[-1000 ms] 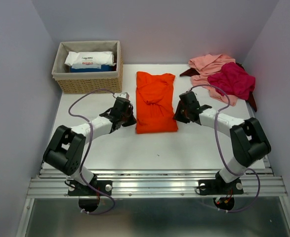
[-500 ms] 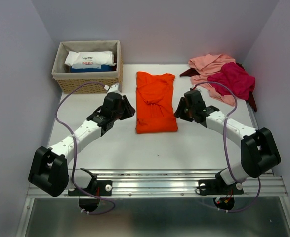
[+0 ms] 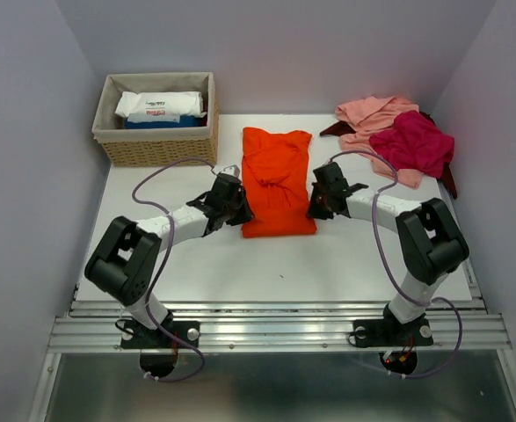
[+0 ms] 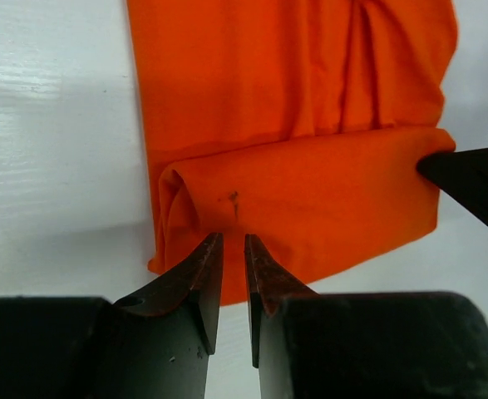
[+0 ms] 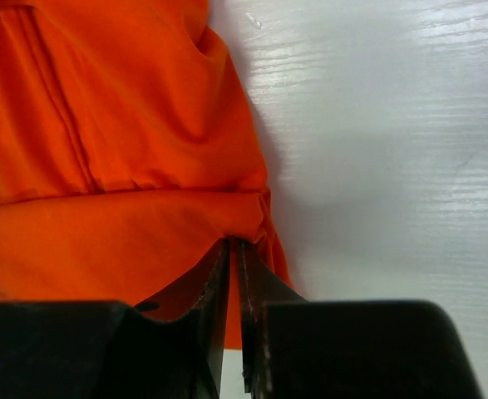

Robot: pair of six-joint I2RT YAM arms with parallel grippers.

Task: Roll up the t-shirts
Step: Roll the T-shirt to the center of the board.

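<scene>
Both nearly closed, left fingers [image 4: 200,287] just above, right fingers [image 5: 210,291] pinching orange t-shirt [image 3: 278,180]

Bright, even light falls from above, and the arms cast soft, faint shadows on the white worktop [image 3: 345,264]. The wrist views show a streaky sheen on it and grey shadow beside the orange t-shirt [image 4: 310,83]. The left tool [image 4: 231,245] and right tool [image 5: 234,248] loom dark and slightly blurred.
</scene>
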